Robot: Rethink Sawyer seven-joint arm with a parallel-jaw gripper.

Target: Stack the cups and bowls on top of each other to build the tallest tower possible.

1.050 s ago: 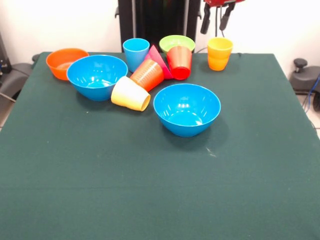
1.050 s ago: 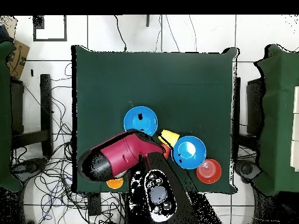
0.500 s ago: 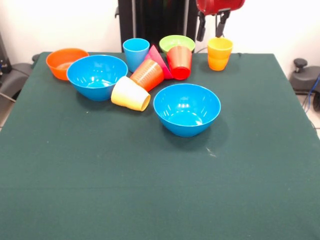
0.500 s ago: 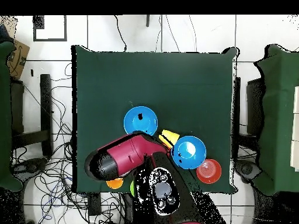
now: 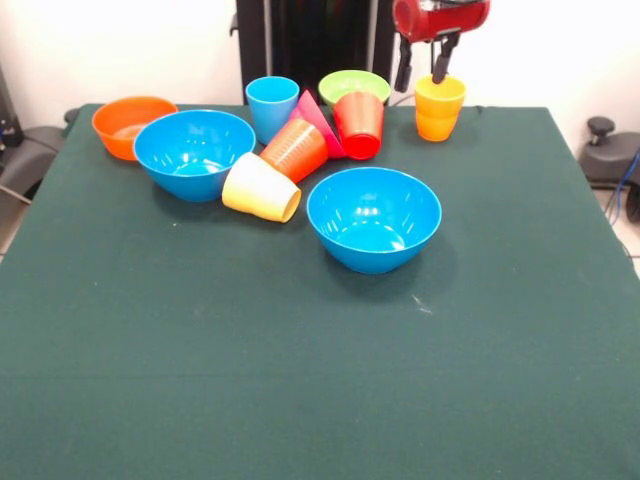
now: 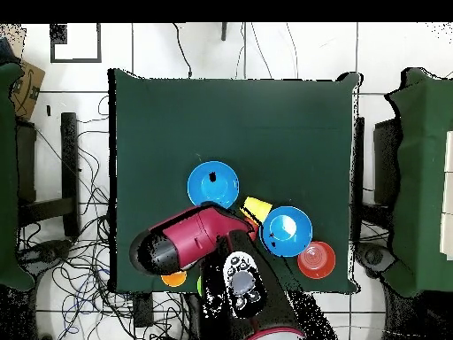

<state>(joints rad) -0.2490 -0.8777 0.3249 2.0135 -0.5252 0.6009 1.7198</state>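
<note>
In the front view, the gripper is seen at the upper right of the frame, its two dark fingers spread apart and holding nothing; one finger is placed at the rim of the yellow-orange cup, which stands upright near the top edge of the green desk. No tower has been built. Two blue bowls are set mid-frame, with the pale yellow cup tipped on its side between them. An orange bowl is found at upper left.
</note>
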